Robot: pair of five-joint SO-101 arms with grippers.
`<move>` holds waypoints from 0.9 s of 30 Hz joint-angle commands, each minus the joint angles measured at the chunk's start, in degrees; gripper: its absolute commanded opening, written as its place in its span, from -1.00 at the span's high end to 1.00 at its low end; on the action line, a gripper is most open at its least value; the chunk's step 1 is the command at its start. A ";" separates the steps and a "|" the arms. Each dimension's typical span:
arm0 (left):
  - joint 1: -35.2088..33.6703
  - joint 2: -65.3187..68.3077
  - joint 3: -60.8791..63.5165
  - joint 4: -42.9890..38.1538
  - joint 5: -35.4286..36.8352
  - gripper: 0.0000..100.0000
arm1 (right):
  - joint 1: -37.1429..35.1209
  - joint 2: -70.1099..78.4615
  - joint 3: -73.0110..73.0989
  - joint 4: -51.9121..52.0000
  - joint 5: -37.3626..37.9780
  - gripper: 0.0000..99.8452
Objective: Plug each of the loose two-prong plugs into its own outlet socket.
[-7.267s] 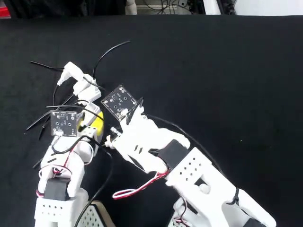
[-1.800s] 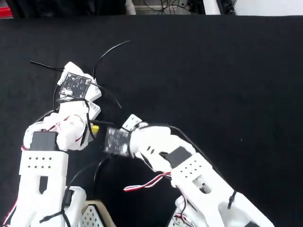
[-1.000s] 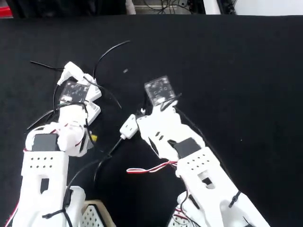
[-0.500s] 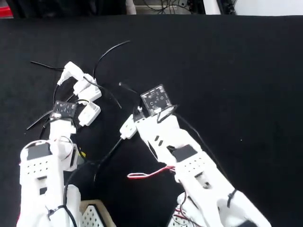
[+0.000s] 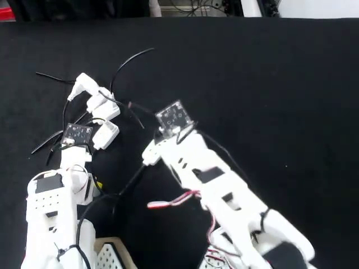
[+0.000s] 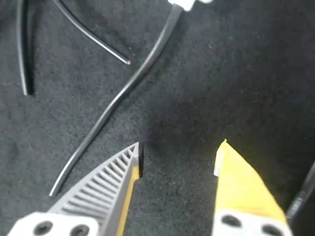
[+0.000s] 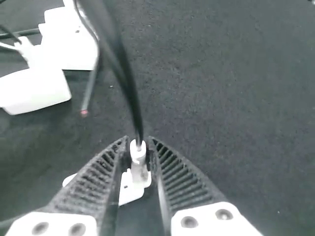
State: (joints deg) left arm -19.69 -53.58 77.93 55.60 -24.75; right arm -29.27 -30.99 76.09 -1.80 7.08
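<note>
My right gripper (image 7: 138, 143) is shut on a white two-prong plug (image 7: 134, 172), and the plug's black cable (image 7: 118, 73) runs up out of the fingers. In the high view that plug (image 5: 150, 152) sits at the tip of the right arm, right of a cluster of white outlet sockets (image 5: 103, 105). Two of those sockets (image 7: 64, 34) lie ahead of the held plug. My left gripper (image 6: 179, 144) stands open above the black cloth with nothing between its grey and yellow fingers. A black cable (image 6: 118, 105) leading to a white plug (image 6: 189, 2) lies in front of it.
Loose black cable ends (image 5: 132, 59) fan out around the sockets at the left of the black table (image 5: 280, 101). A red and white wire loop (image 5: 168, 200) hangs from the right arm. The left arm (image 5: 53, 196) stands near the front left edge.
The left arm has pulled back from over the sockets toward the front edge. The right wrist has swung a little left, still holding the plug.
</note>
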 commanded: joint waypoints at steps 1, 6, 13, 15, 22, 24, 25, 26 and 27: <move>-0.84 -0.97 -0.31 -0.88 -0.35 0.51 | -3.34 -5.67 2.77 -0.79 0.53 0.98; -0.84 -0.97 -0.31 -0.79 -0.35 0.51 | -3.78 -10.24 5.05 -0.53 4.31 0.98; -0.84 -0.97 -0.31 -0.53 -0.35 0.51 | -2.46 -5.23 2.86 -0.62 6.95 0.98; -0.84 -0.97 -0.31 -0.53 -0.35 0.51 | -1.85 -2.59 1.71 -0.70 9.49 0.98; -0.84 -0.97 -0.31 -0.79 -0.35 0.51 | -2.02 1.27 0.57 -0.79 13.45 0.98; -0.75 -0.97 -0.31 -0.79 -0.35 0.51 | -1.93 1.27 0.57 -0.70 13.45 0.98; -0.75 -0.97 -0.31 -0.79 -0.35 0.51 | -1.93 1.27 0.75 -0.70 13.80 0.98; -0.75 -0.97 -0.31 -0.88 -0.35 0.51 | -1.93 1.27 0.75 -0.62 13.80 0.98; -0.75 -0.97 -0.31 -0.88 -0.35 0.51 | -1.85 1.27 0.84 -0.62 13.89 0.98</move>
State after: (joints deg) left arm -19.69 -53.58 77.93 55.60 -24.75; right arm -32.26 -29.85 77.49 -2.51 20.44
